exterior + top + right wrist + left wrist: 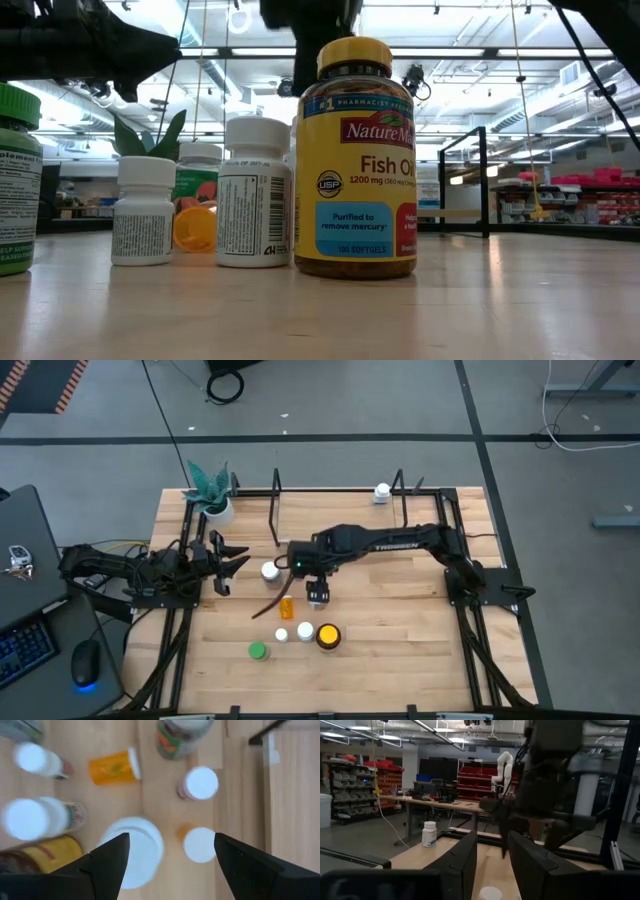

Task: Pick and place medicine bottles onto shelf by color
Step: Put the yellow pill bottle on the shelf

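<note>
A cluster of medicine bottles stands on the table's near middle. It includes an amber bottle with a yellow lid [328, 635], a green-capped one [258, 651], white-capped ones [282, 634] and an orange bottle [287, 605] lying on its side. Another white-capped bottle [382, 491] stands at the far edge by the black rod shelf [400, 490]. My right gripper [317, 597] hangs open above the cluster, pointing down; in its wrist view [171, 840] white caps [132, 850] lie below the fingers. My left gripper [225, 560] waits open at the table's left.
A white pot with a green plant [212, 500] stands at the far left corner. Black rails [470, 610] run along both table sides. A laptop and mouse [85, 660] sit off the table's left. Bare wood lies right of the cluster.
</note>
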### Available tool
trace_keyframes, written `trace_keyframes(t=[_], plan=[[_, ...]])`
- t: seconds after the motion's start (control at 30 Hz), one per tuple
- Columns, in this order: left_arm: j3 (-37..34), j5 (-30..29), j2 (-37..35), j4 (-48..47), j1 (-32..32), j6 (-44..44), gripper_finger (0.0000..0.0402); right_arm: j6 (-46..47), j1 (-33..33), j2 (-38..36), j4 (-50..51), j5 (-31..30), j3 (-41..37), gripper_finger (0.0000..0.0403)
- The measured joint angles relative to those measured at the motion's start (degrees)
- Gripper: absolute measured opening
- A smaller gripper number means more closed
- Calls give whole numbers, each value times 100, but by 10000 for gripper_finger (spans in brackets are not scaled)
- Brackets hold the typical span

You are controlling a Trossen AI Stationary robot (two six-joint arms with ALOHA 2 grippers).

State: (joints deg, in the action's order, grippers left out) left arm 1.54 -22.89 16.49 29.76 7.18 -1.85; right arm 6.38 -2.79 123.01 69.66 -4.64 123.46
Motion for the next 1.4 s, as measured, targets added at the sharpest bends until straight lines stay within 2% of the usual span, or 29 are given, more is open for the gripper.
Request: trace_keyframes(t=[0.17, 0.33, 0.8, 1.0, 1.4], plan=[[0, 0, 0, -7, 2, -208, 122, 97, -206, 18, 24, -8, 123, 295], [0, 2, 0, -50, 6, -443, 118, 89, -462, 14, 19, 259, 127, 306], [0, 2, 0, -218, 4, -800, 120, 72, -1444, 14, -228, 127, 116, 332], [0, 2, 0, -225, 4, -1057, 117, 101, -1639, 12, -914, 128, -344, 341], [0, 4, 0, -266, 6, -1298, 119, 602, -1885, 19, -1268, -37, -1144, 343]])
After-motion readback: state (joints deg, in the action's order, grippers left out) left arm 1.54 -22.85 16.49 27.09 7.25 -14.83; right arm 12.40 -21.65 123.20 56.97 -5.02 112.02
